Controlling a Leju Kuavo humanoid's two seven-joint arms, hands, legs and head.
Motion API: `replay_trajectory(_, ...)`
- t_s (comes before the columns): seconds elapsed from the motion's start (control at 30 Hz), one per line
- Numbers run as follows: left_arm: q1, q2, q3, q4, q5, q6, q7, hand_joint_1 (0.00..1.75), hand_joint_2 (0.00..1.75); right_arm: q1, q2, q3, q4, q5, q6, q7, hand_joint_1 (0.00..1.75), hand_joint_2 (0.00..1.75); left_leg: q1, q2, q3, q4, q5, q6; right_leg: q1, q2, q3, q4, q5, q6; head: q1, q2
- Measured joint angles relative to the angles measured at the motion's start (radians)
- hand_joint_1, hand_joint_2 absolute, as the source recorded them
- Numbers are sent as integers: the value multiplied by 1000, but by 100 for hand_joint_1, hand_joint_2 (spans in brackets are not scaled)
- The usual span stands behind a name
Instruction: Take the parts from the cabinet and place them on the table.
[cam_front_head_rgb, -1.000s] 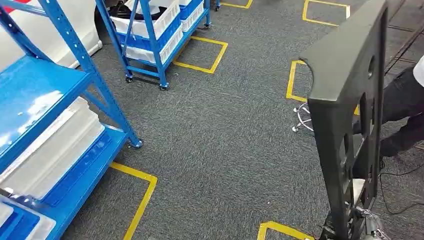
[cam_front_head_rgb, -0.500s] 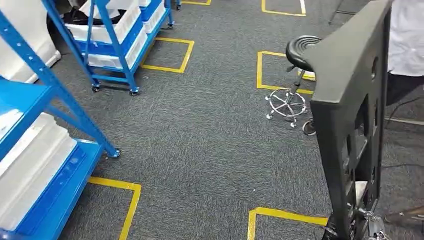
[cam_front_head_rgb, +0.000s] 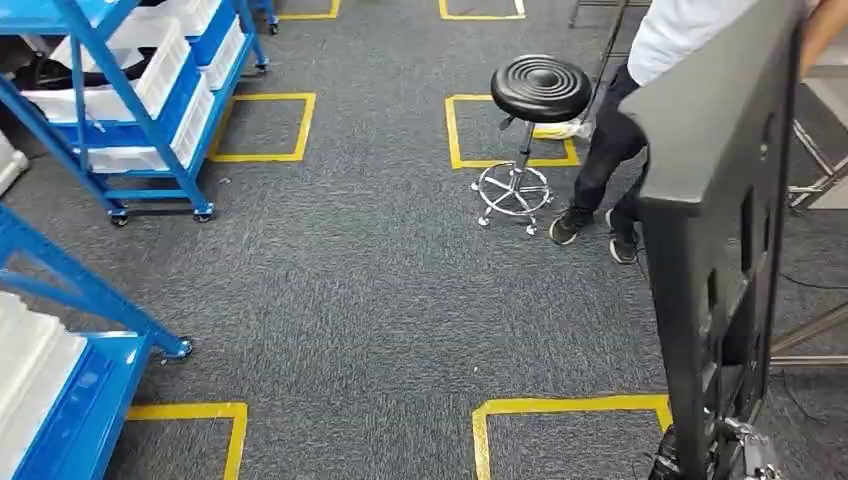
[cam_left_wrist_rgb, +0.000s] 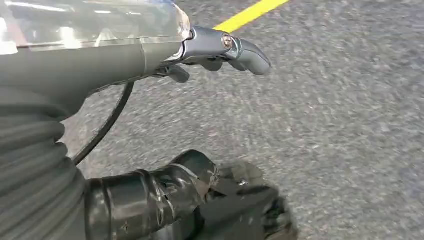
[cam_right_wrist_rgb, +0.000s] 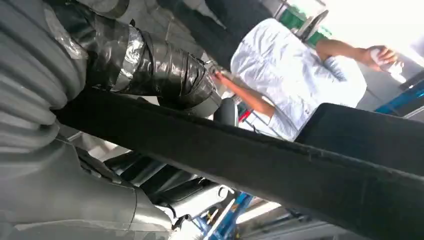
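**Black panel carried upright on the right, open carpet ahead**

The black part (cam_front_head_rgb: 715, 250) is a large flat moulded panel with rectangular cut-outs and a small round hole, matte and slightly grainy. It stands on edge at the right of the head view, rising from the bottom of the picture to the top. The right hand (cam_right_wrist_rgb: 100, 100) holds it: in the right wrist view the taped thumb lies across one side of the panel's edge and the grey palm sits on the other. The left hand (cam_left_wrist_rgb: 200, 115) hangs over the carpet with nothing in it, its fingers apart and loosely curved.

Grey carpet (cam_front_head_rgb: 370, 290) lies open across the middle, marked with yellow tape squares (cam_front_head_rgb: 565, 415). A black round stool (cam_front_head_rgb: 540, 90) on a chrome wheeled base stands ahead, and just beside it a person (cam_front_head_rgb: 640, 120) in a white shirt and dark trousers, close to the panel's far edge.

A blue wheeled rack (cam_front_head_rgb: 140, 120) at upper left carries white bins (cam_front_head_rgb: 150, 75); what they hold cannot be made out. Another blue shelf (cam_front_head_rgb: 70, 400) sits at lower left, with white trays on it
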Motion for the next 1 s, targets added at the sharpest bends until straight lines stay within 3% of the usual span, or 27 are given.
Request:
replay_trajectory(0.1,-4,0,0,0,-2,0,-1,0,175,4,0,0,0,0,0,0,175,175,-3,28,2,-4,8,15,-4,27,-10,-8,12,20,0,0)
replay_trajectory(0.13,-5,-2,0,0,-2,0,-1,0,175,5,0,-1,0,1,0,0,175,175,2,42,4,-13,14,25,-6,9,-11,1,3,21,0,0)
replay_trajectory(0.17,-6,-1,0,0,-2,0,-1,0,175,4,0,-2,0,1,0,0,175,175,0,53,5,-16,16,30,0,-45,-24,34,-23,27,3,0)
replay_trajectory(0.2,-4,-1,0,0,-3,0,-1,0,175,2,0,-5,0,1,0,0,175,175,-1,66,5,-16,15,32,-1,-71,-53,94,-61,31,3,0)
replay_trajectory(0.27,0,-1,0,0,-4,0,-1,0,175,1,0,-6,1,1,0,0,175,175,-4,92,4,-15,13,36,-3,-90,-118,234,-126,37,3,0)
replay_trajectory(0.3,1,-1,1,0,-5,0,0,0,175,3,0,-8,1,1,0,0,175,175,-5,109,4,-14,11,36,-5,-94,-147,293,-140,39,3,0)
replay_trajectory(0.33,1,0,1,0,-5,0,0,0,175,3,0,-11,1,1,0,0,175,175,-6,122,5,-14,9,36,-7,-96,-144,289,-122,39,3,0)
replay_trajectory(0.37,-1,0,1,0,-5,0,0,0,175,3,0,-11,1,1,0,0,175,175,-7,133,7,-14,8,35,-8,-100,-117,240,-87,38,3,0)
replay_trajectory(0.4,-3,0,1,0,-6,-2,-1,0,175,3,0,-12,1,1,0,0,175,175,-7,144,12,-14,5,33,-7,-108,-66,146,-39,34,3,0)
replay_trajectory(0.43,-4,0,1,0,-6,-2,-3,0,175,2,0,-12,1,1,0,0,175,175,-8,154,17,-14,1,31,-4,-133,-14,54,-1,27,3,0)
replay_trajectory(0.47,-3,0,1,0,-6,-3,-4,0,175,0,0,-12,1,1,0,0,175,175,-11,162,22,-14,-2,26,7,-188,18,-7,-9,20,3,0)
replay_trajectory(0.5,-4,0,1,0,-6,-3,-5,0,175,-2,0,-12,0,1,0,0,175,175,-16,172,22,-11,-5,20,15,-183,16,-13,-5,14,3,0)
replay_trajectory(0.6,-9,0,1,0,-6,-7,-12,0,175,3,0,-12,0,0,0,0,175,175,-17,203,31,-17,-6,9,17,-149,7,-15,-2,5,2,0)
replay_trajectory(0.63,-10,1,1,0,-6,-8,-14,0,175,4,0,-12,0,0,0,0,175,175,-17,190,27,-13,-16,0,0,-138,16,-27,5,-2,2,0)
replay_trajectory(0.67,-10,2,1,0,-6,-8,-15,0,175,5,0,-12,0,-2,-1,0,175,175,-13,128,23,11,-36,-4,-1,-129,17,-30,7,-8,2,0)
replay_trajectory(0.7,-10,2,1,0,-6,-8,-15,0,175,2,0,-12,0,-2,-1,0,175,175,-11,97,-2,69,-74,-5,-2,-121,15,-30,8,-12,1,0)
replay_trajectory(0.77,-6,2,1,0,-6,-8,-15,0,175,2,2,-12,0,-3,0,0,175,175,-9,81,-84,241,-152,-10,-1,-95,12,-29,9,-14,1,0)
replay_trajectory(0.8,-4,2,2,0,-6,-8,-15,0,175,2,2,-12,0,-3,0,0,175,175,-9,81,-111,293,-164,-12,0,-84,11,-27,9,-14,1,0)
replay_trajectory(0.83,-1,2,2,0,-6,-8,-14,0,175,3,3,-12,0,-3,0,0,175,175,-9,81,-123,309,-150,-12,-1,-67,11,-24,9,-14,1,0)
replay_trajectory(0.87,0,3,3,0,-6,-9,-14,0,175,3,3,-12,0,-3,0,0,175,175,-7,81,-110,273,-113,-12,-1,-53,11,-21,9,-14,1,0)
replay_trajectory(0.9,-2,4,3,0,-6,-10,-14,0,175,3,3,-12,0,-3,0,0,175,175,-5,77,-79,198,-63,-10,-2,-38,11,-18,7,-12,1,0)
replay_trajectory(0.93,-3,5,3,0,-8,-11,-14,0,175,3,3,-12,0,-5,0,0,175,175,-4,62,-39,105,-13,-8,-2,-24,11,-14,6,-10,1,0)
replay_trajectory(0.97,-2,5,4,0,-8,-11,-14,0,175,3,3,-12,0,-6,0,0,175,175,-1,6,-10,30,11,-4,-3,-14,8,-10,4,-7,1,0)
replay_trajectory(1.0,-1,5,5,0,-8,-11,-13,0,175,1,3,-12,0,-8,0,0,175,175,4,-31,-2,3,-1,-1,3,-3,-1,1,1,1,2,0)
